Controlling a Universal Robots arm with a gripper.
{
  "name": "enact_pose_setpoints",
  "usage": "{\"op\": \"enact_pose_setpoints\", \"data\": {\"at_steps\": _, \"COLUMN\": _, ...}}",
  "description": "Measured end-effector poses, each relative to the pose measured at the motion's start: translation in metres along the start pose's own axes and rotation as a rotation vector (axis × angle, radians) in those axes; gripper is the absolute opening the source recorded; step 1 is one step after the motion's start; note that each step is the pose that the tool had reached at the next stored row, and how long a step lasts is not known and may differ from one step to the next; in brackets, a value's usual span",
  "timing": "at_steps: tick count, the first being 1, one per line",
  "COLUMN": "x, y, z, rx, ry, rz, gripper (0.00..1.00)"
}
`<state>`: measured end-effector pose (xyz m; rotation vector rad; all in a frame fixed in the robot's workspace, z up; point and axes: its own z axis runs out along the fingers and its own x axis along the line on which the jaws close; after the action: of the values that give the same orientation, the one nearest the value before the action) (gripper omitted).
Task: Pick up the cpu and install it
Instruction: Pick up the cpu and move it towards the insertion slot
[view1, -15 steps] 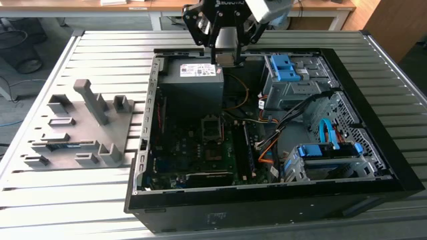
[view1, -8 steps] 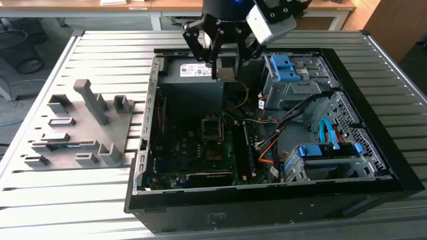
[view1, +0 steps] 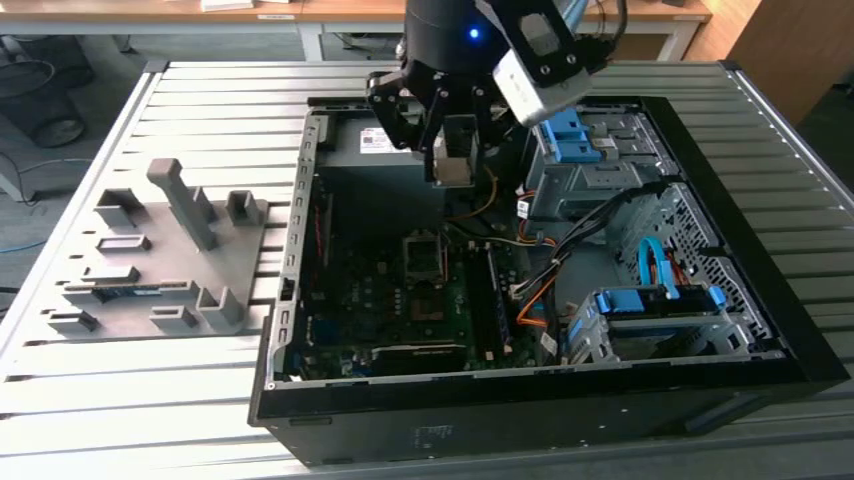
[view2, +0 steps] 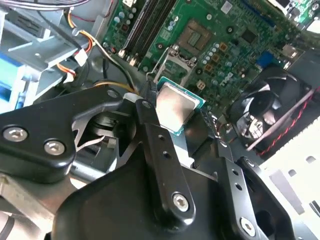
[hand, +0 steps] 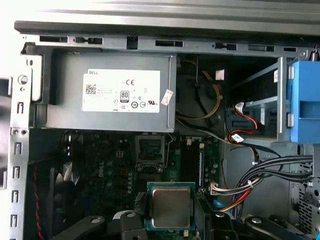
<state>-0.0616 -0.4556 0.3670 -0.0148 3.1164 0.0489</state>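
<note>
The cpu (hand: 170, 207) is a small square chip with a silvery metal face and a green rim. My gripper (hand: 169, 220) is shut on its edges, black fingers (view2: 150, 115) on either side of it. In the exterior view the gripper (view1: 454, 172) hangs with the cpu (view1: 454, 165) above the open computer case, over the rear part of the motherboard (view1: 387, 300). The open cpu socket (hand: 150, 150) lies on the board a little beyond the chip. In the second wrist view the cpu (view2: 175, 106) hovers just beside the socket (view2: 196, 36) and its metal frame.
The grey power-supply box (hand: 110, 95) with a white label sits at the case's back wall. Blue drive cages (view1: 582, 135) and bundled cables (hand: 265, 172) fill the exterior view's right side. A black fan (view2: 270, 110) is near the socket. A grey parts fixture (view1: 160, 260) stands outside the case.
</note>
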Motion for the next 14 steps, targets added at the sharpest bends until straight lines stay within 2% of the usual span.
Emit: {"op": "enact_pose_setpoints", "data": {"at_steps": 14, "x": 0.0002, "y": -0.0102, "z": 0.0252, "rx": 0.0, "ry": 0.0, "rz": 0.0, "gripper": 0.47}}
